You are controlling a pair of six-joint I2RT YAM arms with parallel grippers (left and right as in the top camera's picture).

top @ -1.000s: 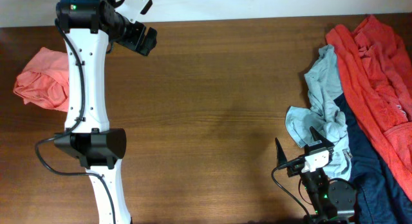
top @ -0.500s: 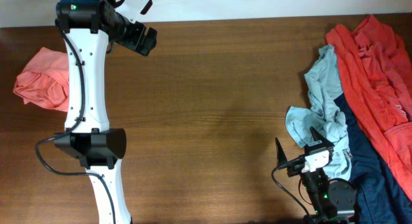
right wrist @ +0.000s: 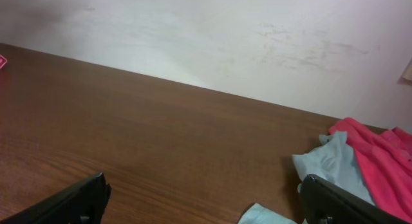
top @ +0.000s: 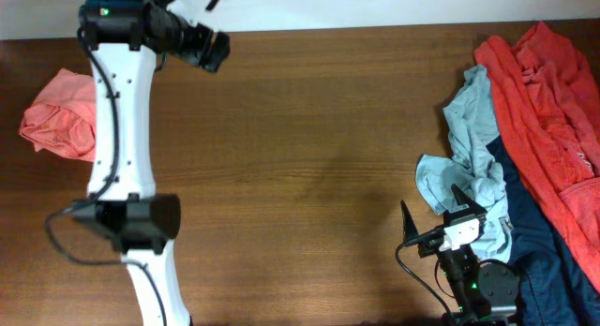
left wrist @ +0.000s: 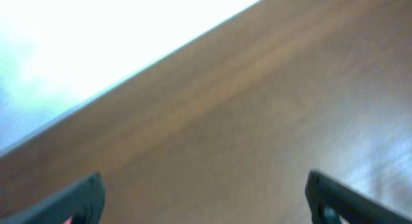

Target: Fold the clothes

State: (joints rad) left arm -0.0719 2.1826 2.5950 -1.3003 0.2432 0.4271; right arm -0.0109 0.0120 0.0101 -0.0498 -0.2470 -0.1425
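Left pincer (top: pixel 208 47) hangs spread wide and empty over the far edge of the table (top: pixel 319 157). Its wrist view is too blurred to show more than bare wood between the fingertips (left wrist: pixel 84 198). Right pincer (top: pixel 433 212) is likewise spread and empty, low at the near edge, just beside the grey-blue garment (top: pixel 473 167).

The salmon shirt (top: pixel 61 115) lies in a crumpled heap at the left end of the table, well apart from the other 3 garments. Those are heaped at the right end: the grey-blue one lies partly over the navy garment (top: pixel 548 270), and the red garment (top: pixel 544 101) sits beside them towards the far corner.

Nothing is spread flat yet, so the step in hand is judged to be fetching 1 garment to the middle. To do it well, a pincer should pinch only 1 layer at a hem or shoulder and lift until the cloth hangs free of its neighbours. It should then drag the cloth flat across the bare middle, where both pincers can reach opposite corners. Thin cloth like this will likely bunch if pulled quickly.

The table is dark brown wood with a slight sheen, bare between the 2 heaps. Behind it stands a pale wall (right wrist: pixel 193 37) with faint scuffs.
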